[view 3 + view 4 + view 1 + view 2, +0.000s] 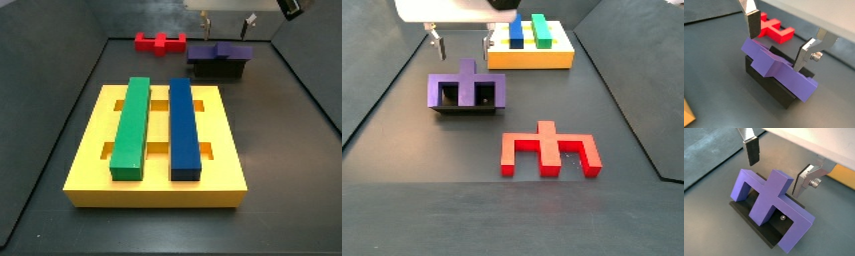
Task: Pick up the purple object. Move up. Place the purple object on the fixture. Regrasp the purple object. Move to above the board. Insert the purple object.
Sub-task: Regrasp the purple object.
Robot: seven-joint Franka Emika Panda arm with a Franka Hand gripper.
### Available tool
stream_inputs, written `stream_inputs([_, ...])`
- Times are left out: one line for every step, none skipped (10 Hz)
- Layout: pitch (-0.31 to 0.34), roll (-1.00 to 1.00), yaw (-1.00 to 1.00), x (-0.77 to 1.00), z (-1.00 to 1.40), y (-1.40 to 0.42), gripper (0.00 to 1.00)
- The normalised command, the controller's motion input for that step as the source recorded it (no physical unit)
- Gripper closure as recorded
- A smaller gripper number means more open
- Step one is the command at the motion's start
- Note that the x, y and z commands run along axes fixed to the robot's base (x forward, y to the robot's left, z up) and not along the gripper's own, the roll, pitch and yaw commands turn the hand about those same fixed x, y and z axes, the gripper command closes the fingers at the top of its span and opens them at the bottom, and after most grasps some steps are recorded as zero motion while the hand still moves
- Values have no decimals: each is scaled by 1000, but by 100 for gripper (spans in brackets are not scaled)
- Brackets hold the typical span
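The purple object rests on the black fixture, its central tab pointing toward the gripper. It shows in both wrist views, with the fixture beneath it. My gripper hangs just above it, open, one silver finger on either side of the tab's line and touching nothing. The gripper holds no piece. In a side view the purple object sits on the fixture under the gripper. The yellow board carries a green bar and a blue bar.
A red notched block lies flat on the dark floor, beyond the fixture from the board; it also appears in a wrist view. The board sits a short way from the fixture.
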Motion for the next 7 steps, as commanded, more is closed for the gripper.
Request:
stream_inputs([0,1000,114,114,51,-171,0])
stream_inputs([-3,1000,89,183,43,-197,0])
stream_inputs([0,1000,103,271,0,-206,0])
stream_inputs([-6,1000,151,271,0,-229,0])
stream_inputs([0,1000,211,240,-183,-131,0])
stream_inputs([0,929,214,151,-323,-37,0])
stream_inputs([0,886,211,66,-391,0,0])
